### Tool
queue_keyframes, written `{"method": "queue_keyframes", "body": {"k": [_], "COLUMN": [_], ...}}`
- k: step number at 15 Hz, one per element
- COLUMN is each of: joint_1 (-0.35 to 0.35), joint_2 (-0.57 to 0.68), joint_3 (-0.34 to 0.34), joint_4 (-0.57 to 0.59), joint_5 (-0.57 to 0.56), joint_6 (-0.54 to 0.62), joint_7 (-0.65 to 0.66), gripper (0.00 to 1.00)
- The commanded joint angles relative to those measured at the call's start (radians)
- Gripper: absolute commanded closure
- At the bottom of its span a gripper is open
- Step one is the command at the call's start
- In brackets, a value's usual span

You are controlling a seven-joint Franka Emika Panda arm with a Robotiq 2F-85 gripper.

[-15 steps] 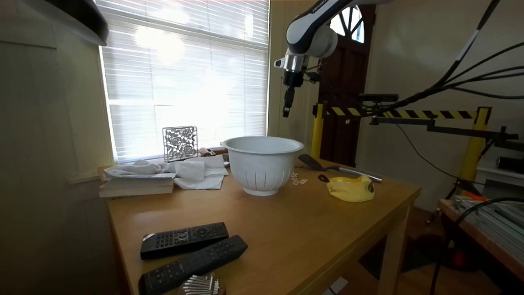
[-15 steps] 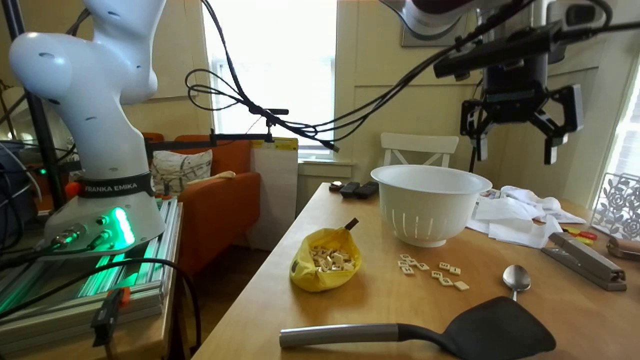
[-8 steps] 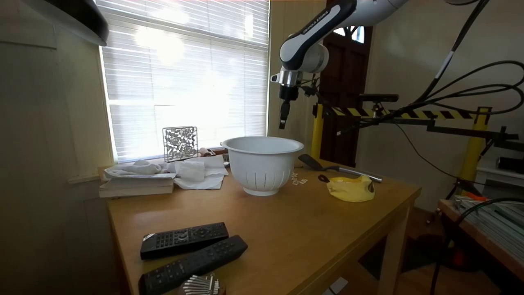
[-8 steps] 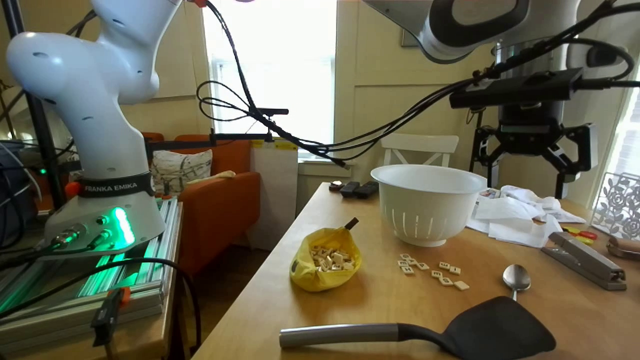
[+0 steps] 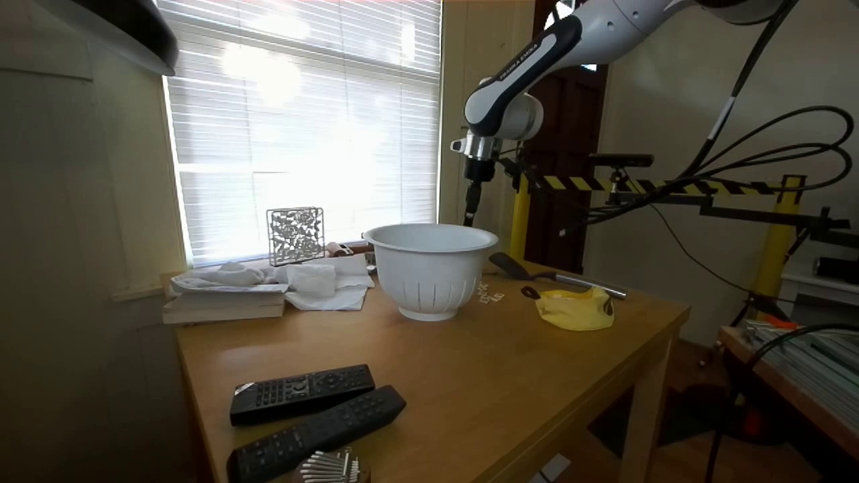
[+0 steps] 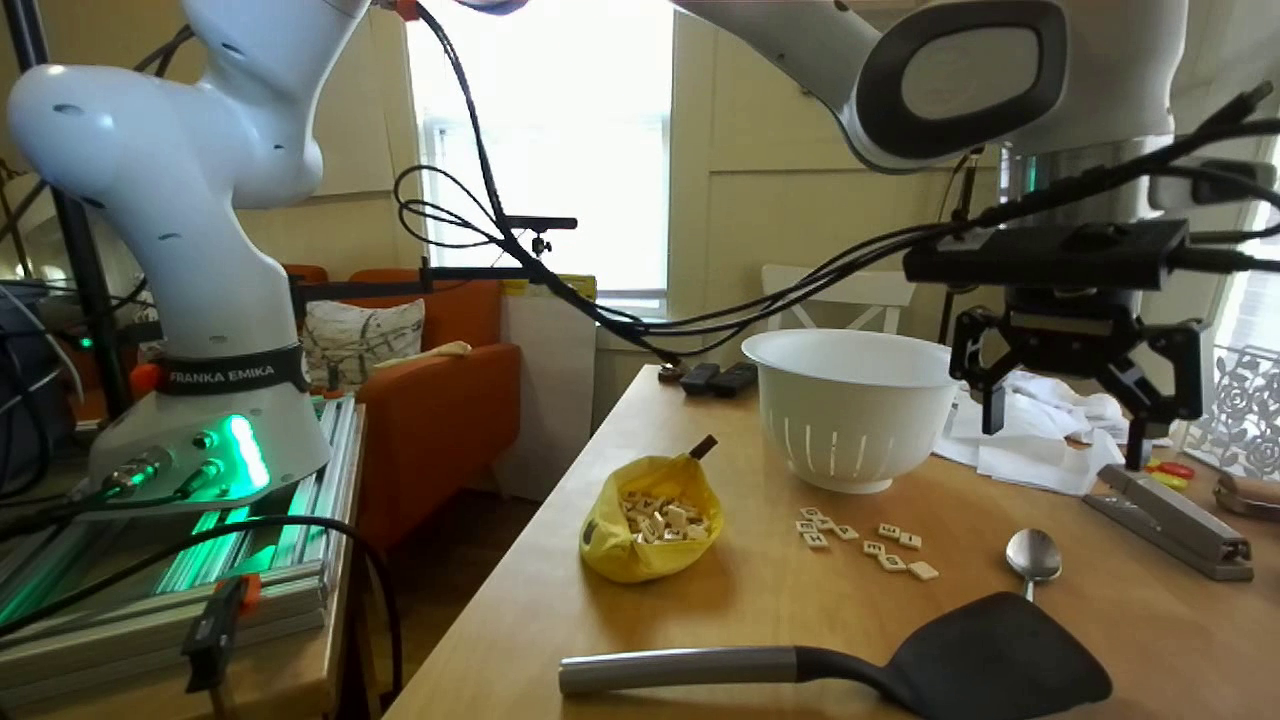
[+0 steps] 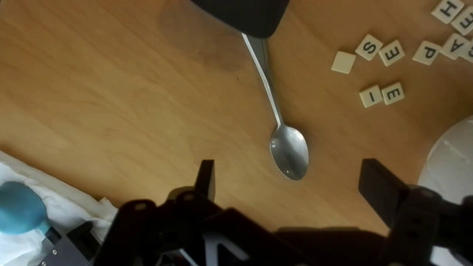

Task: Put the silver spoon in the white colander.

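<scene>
As we looked past a broad black spatula, we saw the small silver metal spoon partly hidden behind it on the wooden table, our black two-fingered gripper aloft, fingers apart, then the round white slotted colander

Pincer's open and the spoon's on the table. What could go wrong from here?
The black spatula covers the handle end of the silver spoon, so lifting the spoon could drag the spatula along.
In the wrist view, the open pincer lines up with the spoon's rounded bowl, not its slim handle; a grip there might slip.
Part of the white colander shows beside the pincer, so a sideways move may bump it.
</scene>
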State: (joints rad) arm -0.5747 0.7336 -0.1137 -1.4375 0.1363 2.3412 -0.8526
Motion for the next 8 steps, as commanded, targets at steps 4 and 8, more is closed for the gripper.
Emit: {"method": "queue_keyframes", "body": {"k": [4, 8], "joint_1": [-0.133, -0.151], "joint_2": [0.085, 0.103], "joint_3": [0.134, 0.178], "joint_4": [0.019, -0.004], "joint_5": [0.061, 0.053], "joint_6": [-0.005, 0.036], "joint_7": [-0.21, -0.328], "gripper": [0.0, 0.0]}}
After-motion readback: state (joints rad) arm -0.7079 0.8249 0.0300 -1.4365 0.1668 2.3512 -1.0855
